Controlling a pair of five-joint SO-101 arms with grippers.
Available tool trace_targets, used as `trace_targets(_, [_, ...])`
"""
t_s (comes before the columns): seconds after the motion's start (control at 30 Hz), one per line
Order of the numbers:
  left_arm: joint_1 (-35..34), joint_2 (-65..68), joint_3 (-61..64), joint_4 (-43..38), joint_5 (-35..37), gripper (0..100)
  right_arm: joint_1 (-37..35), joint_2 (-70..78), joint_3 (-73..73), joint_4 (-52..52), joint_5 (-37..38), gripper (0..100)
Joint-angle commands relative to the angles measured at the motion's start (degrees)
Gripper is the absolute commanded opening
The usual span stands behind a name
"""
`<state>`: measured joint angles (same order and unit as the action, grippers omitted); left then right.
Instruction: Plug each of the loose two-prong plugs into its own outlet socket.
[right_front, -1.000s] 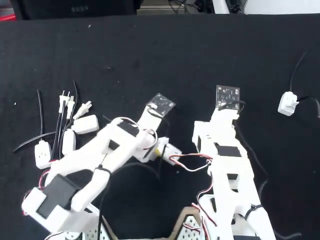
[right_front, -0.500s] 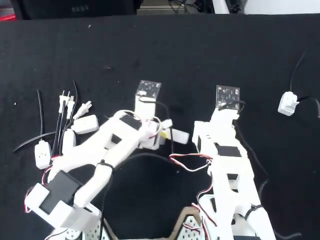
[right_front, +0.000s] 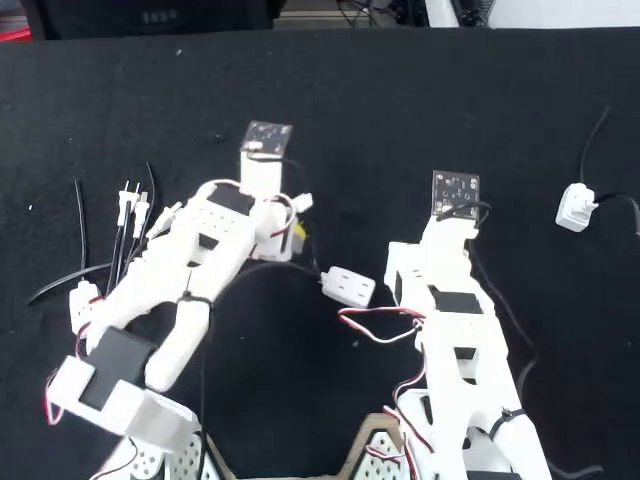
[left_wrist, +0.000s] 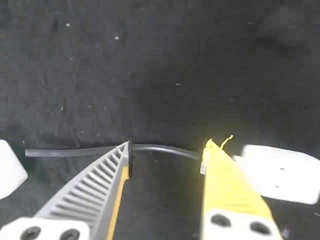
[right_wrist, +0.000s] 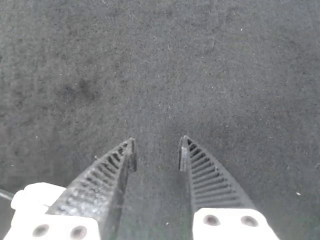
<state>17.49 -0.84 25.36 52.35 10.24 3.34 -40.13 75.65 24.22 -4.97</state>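
My left gripper (left_wrist: 167, 147) is open just above the black cloth, straddling a thin black cable (left_wrist: 160, 148). The cable runs to a white outlet socket (left_wrist: 280, 172) lying beside the yellow finger (left_wrist: 225, 180). In the high view that socket (right_front: 348, 286) rests on the cloth between the two arms, and my left arm (right_front: 215, 240) stretches from the near left toward the middle. Loose two-prong plugs (right_front: 135, 203) lie at the far left with their black leads. My right gripper (right_wrist: 157, 145) is open over bare cloth with nothing between its fingers.
A white socket (right_front: 84, 300) peeks out beside the left arm's base. A white plug block (right_front: 575, 208) with a black lead lies at the far right. The right arm (right_front: 450, 300) occupies the near right. Bare black cloth spreads across the back.
The left arm has swung its wrist away from the middle, toward the far left, leaving the white socket uncovered on the cloth. The right arm has kept still.
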Motion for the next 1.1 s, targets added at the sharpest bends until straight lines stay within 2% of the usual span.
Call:
trace_targets(0.0, [-2.42,1.49,3.03,-5.27,-0.18,23,1.49,-2.24,-3.74,0.26,-0.53,13.8])
trace_targets(0.13, [-6.29,1.85,4.88,-5.27,-0.09,23,1.49,-2.24,-3.74,0.26,-0.53,13.8])
trace_targets(0.3, [-16.22,2.46,4.79,-5.89,-0.09,23,1.23,-2.24,-3.74,0.26,-0.53,13.8])
trace_targets(0.43, [-20.70,1.85,3.47,-5.54,-0.09,23,1.14,-2.24,-3.74,0.26,-0.53,13.8])
trace_targets(0.73, [-22.11,-6.77,-7.52,12.31,-0.97,23,1.14,-2.24,-3.65,0.26,-0.53,13.8])
trace_targets(0.9, [-23.60,-13.54,-10.95,24.88,-12.31,23,1.14,-2.24,-3.56,0.26,-0.53,13.8])
trace_targets(1.07, [-35.65,-17.85,-10.77,35.08,-26.20,23,1.05,-2.24,-3.65,0.26,-0.53,13.8])
